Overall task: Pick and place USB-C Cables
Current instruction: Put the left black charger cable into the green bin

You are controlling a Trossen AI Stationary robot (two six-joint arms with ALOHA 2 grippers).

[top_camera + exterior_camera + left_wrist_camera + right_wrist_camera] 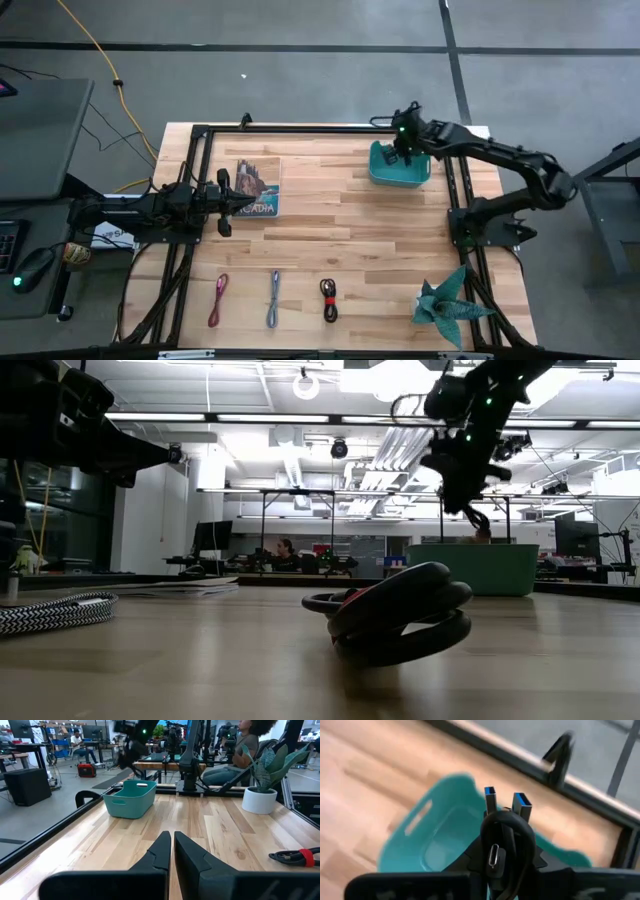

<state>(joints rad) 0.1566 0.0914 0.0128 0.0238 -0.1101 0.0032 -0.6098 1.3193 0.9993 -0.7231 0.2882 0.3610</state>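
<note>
Tabletop [340,230], pale wood planks, framed by dark rails. Teal bin [400,166] at the far right. Book [258,187] flat, just beside the left end effector [243,203], whose fingers are pressed together on nothing, well above the wood. Right end effector [403,150] above the bin, clamped on a folded black cable [506,845] with blue-tipped plugs. Three USB-C cables lie in a row along the near edge: pink cable [218,299], blue-grey cable [274,298], red-and-black cable [329,298].
</note>
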